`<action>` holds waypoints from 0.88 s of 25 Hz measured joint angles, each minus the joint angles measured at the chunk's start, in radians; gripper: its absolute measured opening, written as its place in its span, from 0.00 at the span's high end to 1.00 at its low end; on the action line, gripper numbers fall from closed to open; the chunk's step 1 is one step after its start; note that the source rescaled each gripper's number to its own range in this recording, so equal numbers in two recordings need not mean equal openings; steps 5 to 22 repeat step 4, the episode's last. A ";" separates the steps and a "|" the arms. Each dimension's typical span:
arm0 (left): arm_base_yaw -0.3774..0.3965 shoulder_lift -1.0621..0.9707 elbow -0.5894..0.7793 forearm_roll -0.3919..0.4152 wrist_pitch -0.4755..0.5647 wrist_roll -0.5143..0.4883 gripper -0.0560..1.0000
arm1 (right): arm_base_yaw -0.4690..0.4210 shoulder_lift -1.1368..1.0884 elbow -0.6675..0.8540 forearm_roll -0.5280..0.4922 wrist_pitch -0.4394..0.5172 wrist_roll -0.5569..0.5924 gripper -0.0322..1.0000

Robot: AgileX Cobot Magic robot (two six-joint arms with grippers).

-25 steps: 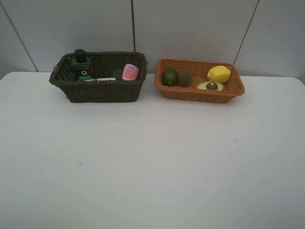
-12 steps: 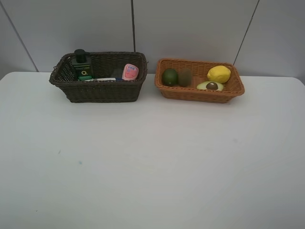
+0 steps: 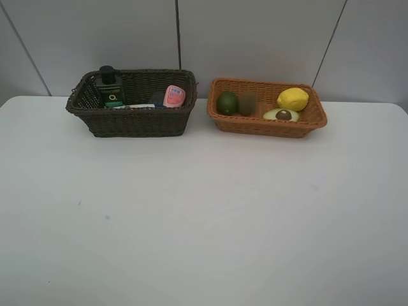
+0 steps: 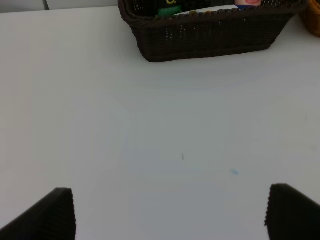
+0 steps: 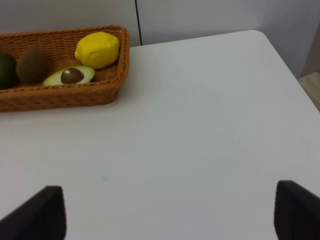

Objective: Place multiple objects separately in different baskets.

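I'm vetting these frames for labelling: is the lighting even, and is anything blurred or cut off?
Exterior high: soft, even light, faint shadows under both baskets; the brown kiwi looks slightly soft. Left wrist: sharp, but the dark brown basket is cropped, its contents barely showing. Right wrist: clear view of the yellow lemon and halved avocado; no glare.

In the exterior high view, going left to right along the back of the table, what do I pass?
Dark brown basket holding dark green pump bottle, then pink bottle → orange-tan basket holding green avocado, brown kiwi, halved avocado.
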 joint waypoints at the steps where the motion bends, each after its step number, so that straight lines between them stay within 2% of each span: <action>1: 0.000 0.000 0.000 0.000 0.000 0.000 0.00 | 0.000 0.000 0.000 0.000 0.000 0.000 0.02; 22: 0.000 0.000 0.000 0.000 0.000 0.000 0.00 | 0.000 0.000 0.000 0.000 0.000 0.000 0.02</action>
